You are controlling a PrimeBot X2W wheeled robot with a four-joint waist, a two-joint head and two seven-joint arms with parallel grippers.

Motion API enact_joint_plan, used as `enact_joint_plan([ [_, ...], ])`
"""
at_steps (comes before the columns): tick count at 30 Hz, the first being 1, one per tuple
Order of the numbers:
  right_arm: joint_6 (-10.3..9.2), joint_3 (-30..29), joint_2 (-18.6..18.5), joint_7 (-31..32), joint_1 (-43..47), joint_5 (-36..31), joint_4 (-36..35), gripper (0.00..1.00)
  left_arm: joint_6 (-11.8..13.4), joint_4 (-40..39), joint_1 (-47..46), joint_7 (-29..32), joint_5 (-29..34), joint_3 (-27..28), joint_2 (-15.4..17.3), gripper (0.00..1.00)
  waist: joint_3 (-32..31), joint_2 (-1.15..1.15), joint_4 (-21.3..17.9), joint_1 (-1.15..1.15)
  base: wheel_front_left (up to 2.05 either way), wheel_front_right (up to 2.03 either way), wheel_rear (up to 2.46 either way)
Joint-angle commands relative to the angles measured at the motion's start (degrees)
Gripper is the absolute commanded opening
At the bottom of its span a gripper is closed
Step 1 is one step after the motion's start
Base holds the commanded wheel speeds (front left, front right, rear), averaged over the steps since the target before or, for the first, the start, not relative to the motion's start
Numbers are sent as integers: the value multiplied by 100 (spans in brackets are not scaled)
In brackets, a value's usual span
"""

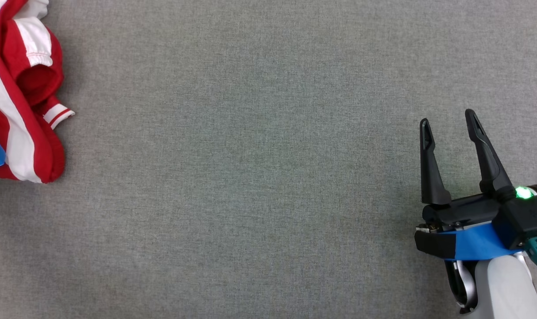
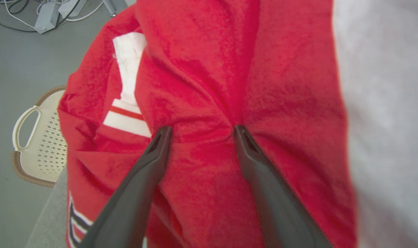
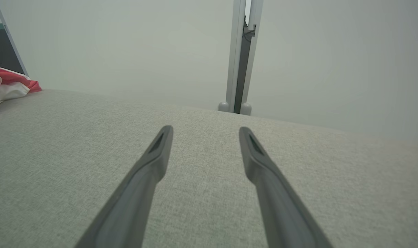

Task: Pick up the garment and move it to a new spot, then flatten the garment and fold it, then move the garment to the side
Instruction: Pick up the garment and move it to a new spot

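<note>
1. jaws: left gripper [image 2: 202,132] is spread wide, both tips pressed against the crumpled red-and-white knit garment [image 2: 195,69], nothing pinched yet. right gripper [image 1: 447,122] is also spread & empty, hovering over the right near part of the flat grey cloth-covered table [image 1: 250,177].
2. garment lies bunched at the table's far left edge, prob. partly overhanging it.
3. step in hand, my read: the first pickup. push the tips deeper so a thick fold sits btwn the fingers, then close fully. a thin single layer would likely slip.
4. lift straight up before carrying toward the table's middle. otherwise the fabric drags & may slide off the table's left edge toward the cream perforated plastic basket [image 2: 40,144] on the floor beside the table.
5. writing: none legible. only white panels & stripe trim, no brand or label readable.
</note>
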Motion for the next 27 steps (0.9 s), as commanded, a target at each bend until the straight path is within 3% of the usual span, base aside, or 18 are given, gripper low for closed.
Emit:
enact_joint_plan([
  [1,1,11,-13,18,-57,-12,-26,100,-25,81,88,122,-54,-115,-77,26,-15,0,5,0,0,0,0],
  [2,1,19,-13,19,-52,-4,-28,100,-25,43,84,72,-95,-159,-44,0,-23,0,6,0,0,0,0],
  [15,1,36,-13,-40,-14,137,146,100,-24,-297,-18,-764,-506,-749,311,0,-348,0,-27,0,0,0,0],
  [27,1,2,-14,-177,237,487,608,100,-11,-927,-469,-1689,-515,-1280,234,0,-1265,0,-95,0,0,0,0],
])
